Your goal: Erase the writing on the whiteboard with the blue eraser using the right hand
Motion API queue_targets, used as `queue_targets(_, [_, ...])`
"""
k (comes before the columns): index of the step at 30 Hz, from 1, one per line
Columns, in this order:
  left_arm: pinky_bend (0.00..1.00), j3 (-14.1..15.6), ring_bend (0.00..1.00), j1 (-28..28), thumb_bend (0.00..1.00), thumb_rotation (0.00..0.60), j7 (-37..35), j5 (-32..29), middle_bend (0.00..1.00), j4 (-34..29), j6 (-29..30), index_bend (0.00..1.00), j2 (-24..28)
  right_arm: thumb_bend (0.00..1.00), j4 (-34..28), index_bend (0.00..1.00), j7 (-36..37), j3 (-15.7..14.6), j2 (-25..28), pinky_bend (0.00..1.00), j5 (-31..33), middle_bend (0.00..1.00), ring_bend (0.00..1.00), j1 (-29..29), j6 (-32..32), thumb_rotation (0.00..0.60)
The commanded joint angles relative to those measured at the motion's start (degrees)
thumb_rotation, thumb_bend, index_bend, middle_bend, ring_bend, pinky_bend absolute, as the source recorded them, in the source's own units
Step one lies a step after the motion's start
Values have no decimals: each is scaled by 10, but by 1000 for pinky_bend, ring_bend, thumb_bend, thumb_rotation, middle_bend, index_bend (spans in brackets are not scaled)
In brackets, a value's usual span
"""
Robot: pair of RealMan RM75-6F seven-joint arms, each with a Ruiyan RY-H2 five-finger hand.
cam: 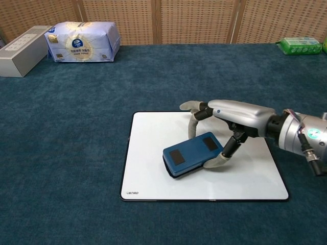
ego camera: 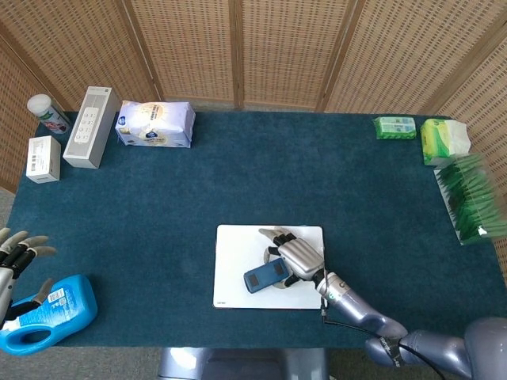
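Eraser (cam: 193,154) flat on the whiteboard (cam: 153,173), about mid-board, angled, its left end toward the front edge. Right hand (cam: 232,118) grips it from the right: fingers over the far side, thumb on the near side. Board sits on the blue table (ego camera: 238,182) near the front edge. Left hand (ego camera: 16,257) at the far left, fingers spread, holding nothing, just above a blue bottle (ego camera: 47,313).

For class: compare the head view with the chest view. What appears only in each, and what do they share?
Only the head view shows the left hand, open beside the blue bottle, and the white box at far left. The chest view alone shows the logo printed on the whiteboard's corner. Both show the right hand holding the blue eraser on the whiteboard, and the tissue pack.
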Motion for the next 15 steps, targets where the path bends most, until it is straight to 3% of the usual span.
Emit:
queue_targets(1, [0,1,157,1,428,600,-1,0,261,1,2,320,1,161,4,785,-1,1,-9,0,0,22,0,5,-6,600])
queue_targets(15, [0,-1,157,-1,429,600,9,8,261,-8,2,320,2,160,21,785,19,-20,19,0,2,28,0,-19,7,600])
